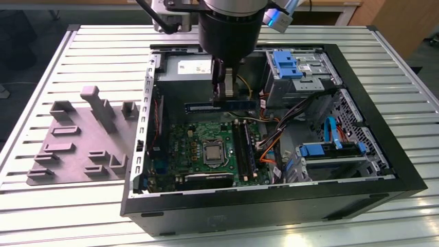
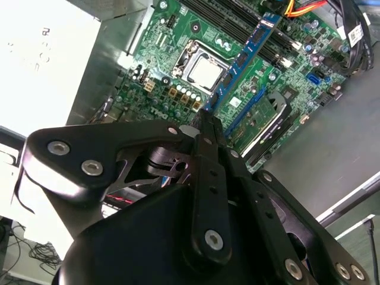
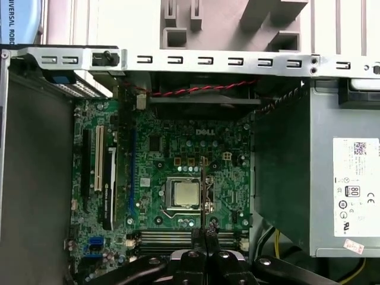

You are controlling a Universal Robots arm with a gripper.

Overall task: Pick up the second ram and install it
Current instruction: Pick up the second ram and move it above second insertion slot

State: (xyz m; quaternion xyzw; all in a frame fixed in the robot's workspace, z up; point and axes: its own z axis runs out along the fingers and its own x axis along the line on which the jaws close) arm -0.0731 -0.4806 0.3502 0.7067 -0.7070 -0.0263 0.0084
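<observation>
My gripper (image 1: 225, 99) hangs inside the open computer case, shut on the second ram (image 1: 221, 105), a long thin blue-green stick held level above the motherboard (image 1: 180, 149). In the second wrist view the ram (image 2: 243, 59) reaches out from the gripper (image 2: 205, 122) past the processor socket (image 2: 205, 71). The first wrist view shows the ram (image 3: 203, 190) edge-on as a thin line over the socket, rising from the gripper (image 3: 203, 230). The dark memory slots (image 1: 243, 146) lie on the board below and nearer the front than the stick.
A grey moulded tray (image 1: 75, 139) with upright blocks lies on the slatted table at the exterior view's left. Inside the case are the power supply (image 1: 185, 67), blue drive cages (image 1: 291, 64), orange and black cables (image 1: 274, 139) and a graphics card (image 1: 202, 180).
</observation>
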